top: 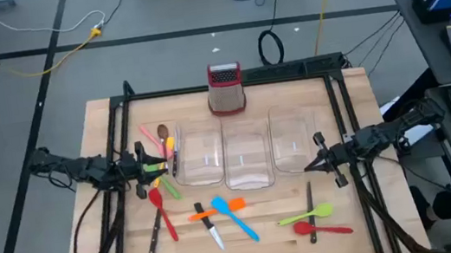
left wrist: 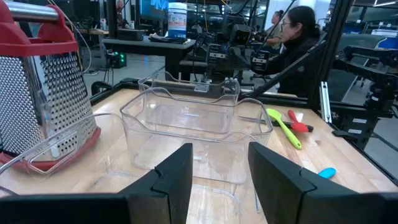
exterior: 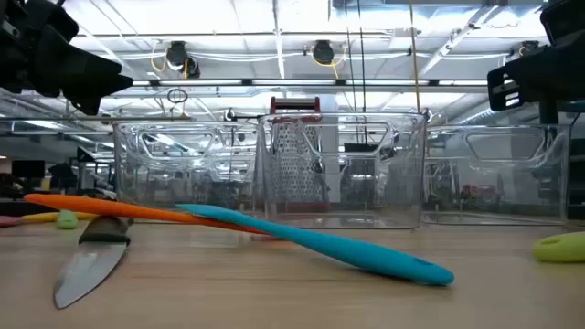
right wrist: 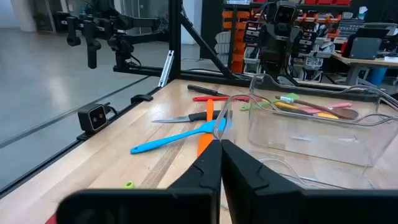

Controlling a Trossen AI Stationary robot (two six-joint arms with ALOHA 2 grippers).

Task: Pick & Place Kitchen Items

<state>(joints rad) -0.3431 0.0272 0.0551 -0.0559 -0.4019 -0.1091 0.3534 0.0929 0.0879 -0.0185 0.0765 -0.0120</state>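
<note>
Several slim utensils lie flat on the wooden table. Pink, yellow, green and brown ones (top: 162, 145) lie left of the clear bins. A red spatula (top: 155, 201), orange spatula (top: 214, 208), blue spatula (top: 236, 218) and black-handled knives (top: 210, 230) lie near the front. A green spoon (top: 307, 214) and a red spoon (top: 322, 229) lie front right. My left gripper (left wrist: 217, 180) is open and empty, above the left group and facing the bins. My right gripper (right wrist: 221, 168) is shut and empty, by the right bin's near corner (top: 313, 165).
Three clear plastic bins (top: 243, 159) stand side by side mid-table, with the steel box grater with a red top (top: 225, 89) behind them. A black frame (top: 120, 123) runs round the table. A person (left wrist: 298, 37) sits beyond the table's right side.
</note>
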